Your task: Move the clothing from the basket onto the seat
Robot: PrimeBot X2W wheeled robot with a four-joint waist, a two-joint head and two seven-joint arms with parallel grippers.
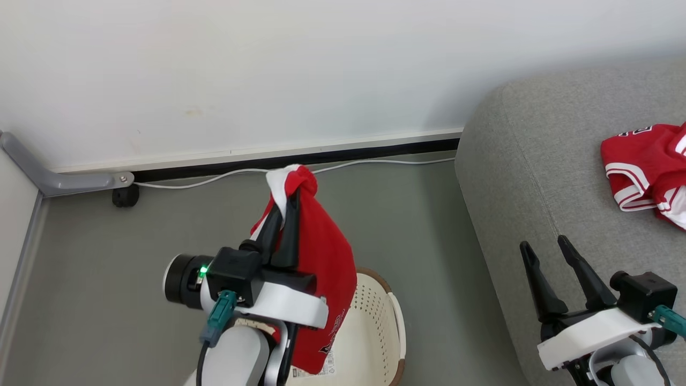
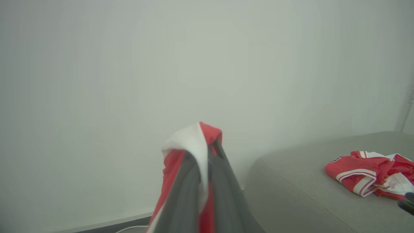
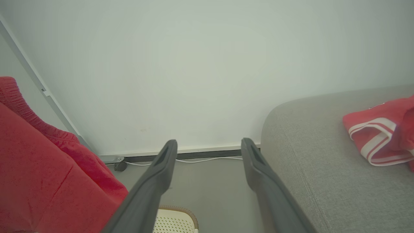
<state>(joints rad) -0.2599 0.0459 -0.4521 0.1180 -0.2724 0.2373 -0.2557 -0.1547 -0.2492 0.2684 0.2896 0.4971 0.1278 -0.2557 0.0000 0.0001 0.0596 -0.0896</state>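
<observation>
Here your left gripper (image 1: 286,201) clamps the soft, likely light red garment (image 1: 327,257) by its bunched top, dangling over the basket (image 1: 375,321), left of the seat (image 1: 514,161); your right gripper (image 1: 543,242) gapes empty.

Head view looks down; wrist views face wall (image 2: 129,64); all share seat (image 1: 514,177).

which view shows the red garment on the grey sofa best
Left wrist view: the crumpled red white-striped garment lies nearly whole on the grey fabric sofa. Head and right wrist views cut it off at their right edges.
</observation>
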